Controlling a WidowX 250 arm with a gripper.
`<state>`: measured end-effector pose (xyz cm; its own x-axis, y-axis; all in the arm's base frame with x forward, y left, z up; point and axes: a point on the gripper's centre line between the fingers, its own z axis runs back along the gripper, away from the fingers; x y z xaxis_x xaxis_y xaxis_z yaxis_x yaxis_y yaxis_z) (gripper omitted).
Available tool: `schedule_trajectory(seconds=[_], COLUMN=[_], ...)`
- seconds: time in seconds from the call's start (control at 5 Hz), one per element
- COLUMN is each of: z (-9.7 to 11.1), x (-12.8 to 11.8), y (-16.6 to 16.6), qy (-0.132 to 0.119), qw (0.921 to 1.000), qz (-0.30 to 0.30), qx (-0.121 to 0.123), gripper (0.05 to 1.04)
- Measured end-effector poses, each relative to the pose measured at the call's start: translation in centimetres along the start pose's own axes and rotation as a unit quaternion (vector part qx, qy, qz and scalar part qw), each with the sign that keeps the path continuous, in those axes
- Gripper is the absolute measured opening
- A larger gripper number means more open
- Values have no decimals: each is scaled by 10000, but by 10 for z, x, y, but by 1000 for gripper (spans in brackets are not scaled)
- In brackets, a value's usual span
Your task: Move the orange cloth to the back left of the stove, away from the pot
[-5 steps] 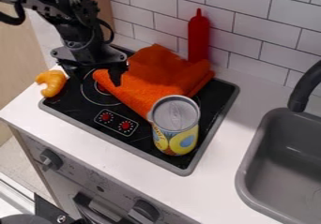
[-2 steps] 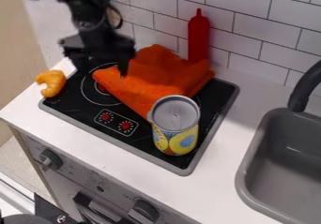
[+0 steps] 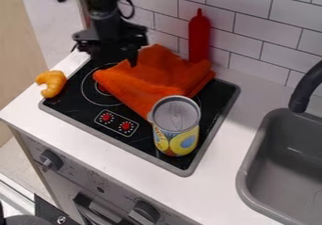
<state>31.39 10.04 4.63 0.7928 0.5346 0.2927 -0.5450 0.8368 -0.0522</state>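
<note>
Now the open end effector (image 3: 114, 62) has shifted toward the tiled wall (image 3: 254, 24), near the orange cloth (image 3: 154, 76).

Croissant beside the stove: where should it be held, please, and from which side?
I would grip the croissant across its thick middle, with the tool coming from above. It lies low and curved, its hollow facing the picture's left, so one finger could enter the hollow and the other press the outer curve, beside the stove.

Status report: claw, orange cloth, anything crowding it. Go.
Claw open, at far-left side of orange cloth; contact unclear. Cloth rumpled on cooktop. Food can upright, close in front of cloth.
</note>
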Motion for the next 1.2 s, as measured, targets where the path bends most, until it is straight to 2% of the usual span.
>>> schedule_trajectory(seconds=[0.2,0.4,0.6,0.8,1.0,1.2], z=[-10,-13,-29,-33,-51,-57], x=[4,8,7,8,-2,2], y=[-23,-34,-38,-35,-28,-25], qy=[321,295,448,390,633,439], qw=[9982,9957,9953,9958,9956,9979], qz=[-474,-811,-848,-819,-691,-475], qx=[-159,-347,-138,-101,97,43], gripper=[388,167,56,52,52,52])
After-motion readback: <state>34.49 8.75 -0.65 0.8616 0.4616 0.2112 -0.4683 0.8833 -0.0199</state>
